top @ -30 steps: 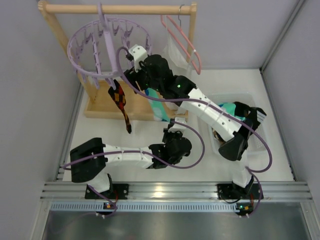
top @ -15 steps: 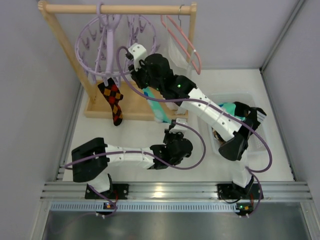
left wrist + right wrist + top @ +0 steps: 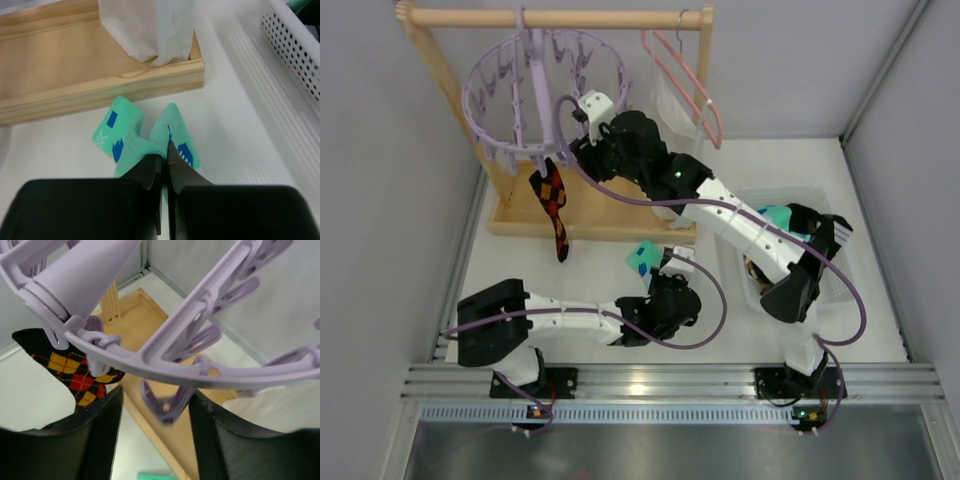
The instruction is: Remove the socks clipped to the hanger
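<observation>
Wrist cams beat the top view here
My left gripper (image 3: 162, 150) pinches the teal sock (image 3: 129, 134); right gripper (image 3: 156, 407) gapes around a hanger (image 3: 150, 357) clip (image 3: 167, 405). Overhead I can't tell either.

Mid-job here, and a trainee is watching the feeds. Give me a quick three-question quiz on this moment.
1. True or false: the left hand is shut on a teal sock.
2. Which sock hangs from the hanger? A) a black sock B) the checked sock C) a teal sock
3. Fill in: the right hand has its open fingers on either side of an empty lavender ____.
Key: 1 true; 2 B; 3 clip.
</observation>
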Robot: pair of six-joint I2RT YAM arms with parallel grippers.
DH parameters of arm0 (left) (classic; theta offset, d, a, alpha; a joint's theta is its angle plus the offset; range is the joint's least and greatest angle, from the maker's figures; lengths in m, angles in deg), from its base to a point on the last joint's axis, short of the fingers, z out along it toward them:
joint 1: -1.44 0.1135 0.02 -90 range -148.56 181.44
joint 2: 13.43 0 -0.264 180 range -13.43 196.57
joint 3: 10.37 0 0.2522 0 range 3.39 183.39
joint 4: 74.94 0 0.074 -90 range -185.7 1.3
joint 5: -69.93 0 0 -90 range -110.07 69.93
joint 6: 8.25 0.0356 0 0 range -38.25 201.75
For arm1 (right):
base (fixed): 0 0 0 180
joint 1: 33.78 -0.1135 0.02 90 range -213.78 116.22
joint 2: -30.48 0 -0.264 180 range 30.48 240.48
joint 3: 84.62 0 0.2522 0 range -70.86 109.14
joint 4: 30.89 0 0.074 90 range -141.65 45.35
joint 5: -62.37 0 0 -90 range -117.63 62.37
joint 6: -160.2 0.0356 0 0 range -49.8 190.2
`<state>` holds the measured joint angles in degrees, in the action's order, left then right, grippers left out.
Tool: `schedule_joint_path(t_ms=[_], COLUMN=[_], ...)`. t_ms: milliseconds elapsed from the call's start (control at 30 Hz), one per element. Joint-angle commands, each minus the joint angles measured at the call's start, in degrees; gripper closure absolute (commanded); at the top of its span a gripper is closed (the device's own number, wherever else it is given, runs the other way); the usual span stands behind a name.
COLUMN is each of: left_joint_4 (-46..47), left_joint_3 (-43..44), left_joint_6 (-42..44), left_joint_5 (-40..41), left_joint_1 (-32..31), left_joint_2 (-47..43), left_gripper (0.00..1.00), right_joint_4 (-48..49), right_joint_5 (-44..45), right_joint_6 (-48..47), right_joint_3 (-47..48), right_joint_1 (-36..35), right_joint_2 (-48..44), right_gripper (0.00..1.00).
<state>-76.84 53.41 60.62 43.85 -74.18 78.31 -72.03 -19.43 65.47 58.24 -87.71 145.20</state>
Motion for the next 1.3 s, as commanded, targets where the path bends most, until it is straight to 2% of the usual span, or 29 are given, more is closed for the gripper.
schedule_joint_path(t_ms=[0,100,333,467,567,667,733,933,1033,1267], left_joint_4=[1.06,1.06,1.24,1.33,1.24,1.24,1.24,1.24,1.15,-0.78], left_joint_3=[-2.29,-4.84,-8.8,-6.61,-3.27,1.03,5.16,18.34,26.43,43.65], left_joint_6=[-1.55,-1.11,-0.15,3.45,6.18,7.32,8.9,13.91,16.2,14.54], left_joint_5=[-3.97,-9.33,-25.05,-36.3,-43.25,-48.09,-50.46,-50.13,-49.77,-57.41], left_joint_1=[-1.02,-1.29,-1.82,-2.52,-4.01,-4.54,-4.54,-4.45,-4.1,1.87], left_joint_2=[-7.53,-12.98,-22.47,-23.28,-21.88,-18.72,-15.29,-5.01,1.14,14.5], left_gripper=[1.0,1.0,1.0,1.0,1.0,1.0,1.0,1.0,1.0,1.0], right_joint_4=[2.59,4.96,4.62,2.68,1.19,-1.18,-5.39,-6.81,-6.81,-6.99], right_joint_5=[-1.52,-2.05,-2.14,1.89,6.55,11.73,16.37,25.01,26.33,27.04], right_joint_6=[1.48,2.01,2.45,2.71,3.32,4.38,6.64,7.9,7.72,7.1], right_joint_3=[-4.27,-12.01,-26.16,-37.56,-45.65,-51.55,-50.79,-52.37,-52.37,-52.37], right_joint_1=[0.32,0.32,0.41,0.41,0.41,0.49,0.49,0.49,0.49,0.49], right_joint_2=[-6.33,-12.83,-30.65,-42.44,-53.25,-63.45,-68.72,-80.51,-82.19,-82.99], right_gripper=[0.39,0.28,0.16,0.06,0.03,0.01,0.01,0.01,0.0,0.01])
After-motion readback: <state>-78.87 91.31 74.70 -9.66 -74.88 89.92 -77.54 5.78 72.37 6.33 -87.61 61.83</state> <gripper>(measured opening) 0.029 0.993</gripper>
